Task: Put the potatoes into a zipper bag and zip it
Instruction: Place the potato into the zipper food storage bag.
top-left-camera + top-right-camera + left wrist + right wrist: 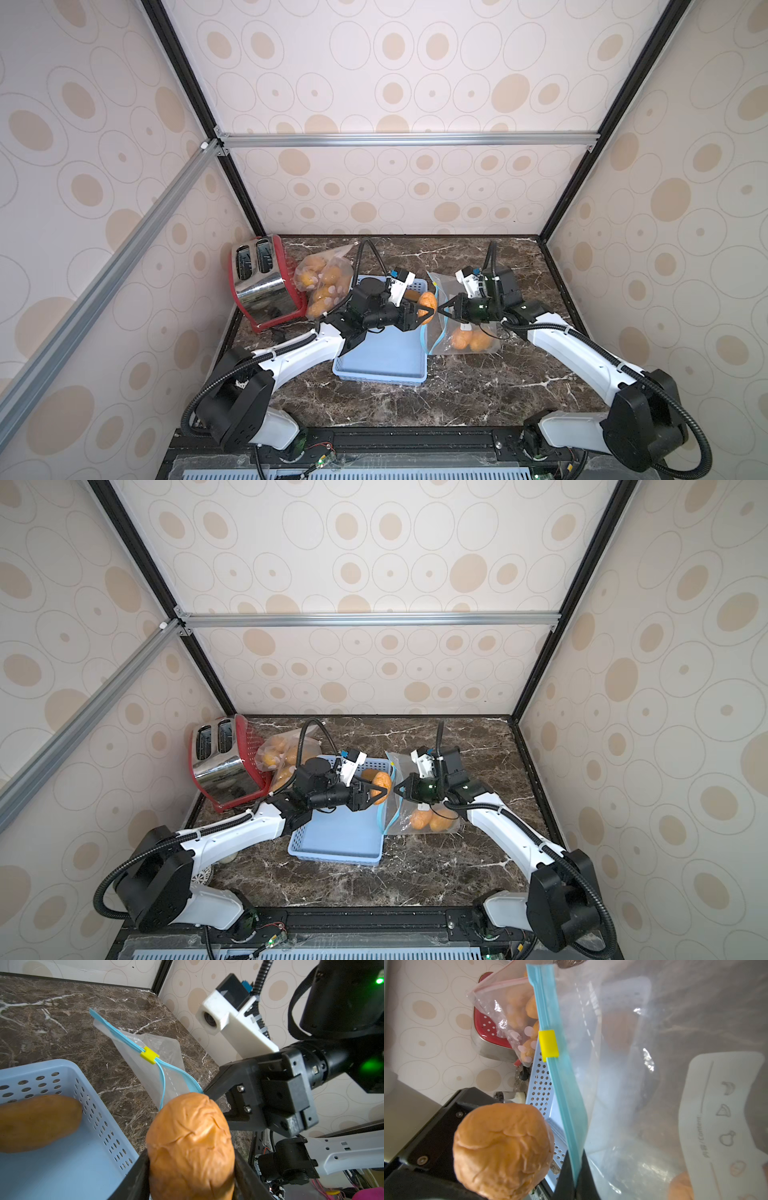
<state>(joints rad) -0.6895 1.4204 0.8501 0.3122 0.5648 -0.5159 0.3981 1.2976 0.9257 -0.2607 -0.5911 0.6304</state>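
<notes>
Right gripper (441, 312), pinched shut on zipper bag's (442, 286) blue rim (562, 1105), props the mouth up so left gripper (424, 314), half-spread around a wrinkled potato (428, 301), can feed it in; two potatoes (469, 338) bagged, another potato (37, 1122) in blue basket (382, 353).

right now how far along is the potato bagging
Done: two potatoes show inside the zipper bag. In hand: the left gripper grips a wrinkled potato by its mouth, while the right gripper pinches the bag's blue zip strip. Remaining: one potato in the blue basket, then zipping.

Kitchen mock-up; toaster (262, 286), marble counter (457, 386).
</notes>
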